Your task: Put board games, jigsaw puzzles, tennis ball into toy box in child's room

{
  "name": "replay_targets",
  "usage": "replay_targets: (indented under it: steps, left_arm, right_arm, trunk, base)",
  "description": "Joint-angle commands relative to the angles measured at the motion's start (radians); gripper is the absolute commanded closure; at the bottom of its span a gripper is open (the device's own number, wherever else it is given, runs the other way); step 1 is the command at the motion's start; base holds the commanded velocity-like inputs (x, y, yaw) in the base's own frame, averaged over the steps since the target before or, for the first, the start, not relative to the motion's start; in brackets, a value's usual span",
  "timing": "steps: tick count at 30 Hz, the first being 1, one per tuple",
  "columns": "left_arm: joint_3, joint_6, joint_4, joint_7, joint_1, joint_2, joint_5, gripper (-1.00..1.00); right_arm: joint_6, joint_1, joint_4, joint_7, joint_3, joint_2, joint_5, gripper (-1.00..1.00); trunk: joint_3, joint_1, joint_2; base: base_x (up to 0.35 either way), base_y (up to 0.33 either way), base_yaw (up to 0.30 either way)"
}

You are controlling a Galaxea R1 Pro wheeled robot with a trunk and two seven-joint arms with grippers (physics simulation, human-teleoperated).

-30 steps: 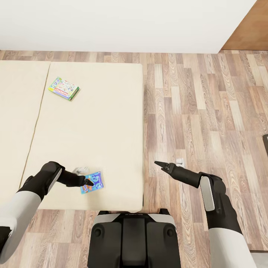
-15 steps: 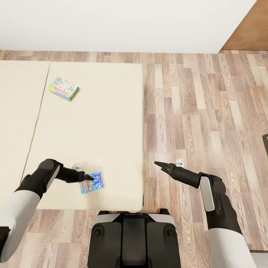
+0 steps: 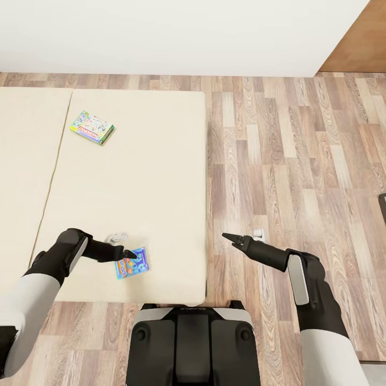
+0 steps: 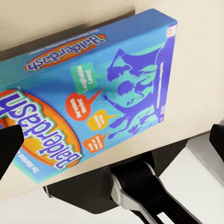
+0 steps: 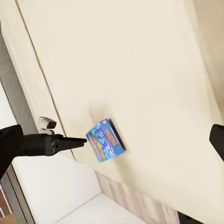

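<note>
A blue board game box with colourful lettering lies flat near the front edge of the beige bed. My left gripper hovers open right over its far-left edge. The left wrist view has the blue box spread between the two fingertips, with no contact visible. From the right wrist view the blue box sits just beyond the left gripper. A pale green-edged game box rests farther back on the bed. My right gripper stands open above the floor, holding nothing.
Wood floor runs along the right side of the bed. A white wall closes the back, with a brown panel at the far right. A dark object shows at the right edge. My base stands against the bed's front.
My left gripper has shifted a little farther back over the blue box's edge. The box, the right arm and the view have stayed put.
</note>
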Motion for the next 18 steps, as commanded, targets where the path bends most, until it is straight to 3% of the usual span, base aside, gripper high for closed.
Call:
replay_targets:
  steps: [1, 11, 18]
  left_arm:
    - [-0.002, 0.002, -0.001, -0.008, 0.000, 0.000, -0.010, -1.00]
    - [-0.006, 0.009, 0.002, -0.010, 0.000, -0.002, -0.012, -1.00]
    - [-0.012, 0.018, 0.003, -0.015, 0.000, -0.023, -0.012, -1.00]
  right_arm:
    - [0.005, 0.000, 0.000, 0.008, -0.003, 0.001, 0.006, -1.00]
    - [0.003, 0.002, 0.000, 0.007, -0.002, 0.002, 0.006, -1.00]
    - [0.002, 0.002, 0.000, 0.005, -0.001, 0.002, 0.006, -1.00]
  trunk:
    - [-0.001, 0.001, -0.002]
    - [-0.001, 0.001, -0.002]
    - [-0.001, 0.001, -0.002]
  base:
    - [0.000, 0.000, 0.000]
    - [0.000, 0.000, 0.000]
    - [0.000, 0.000, 0.000]
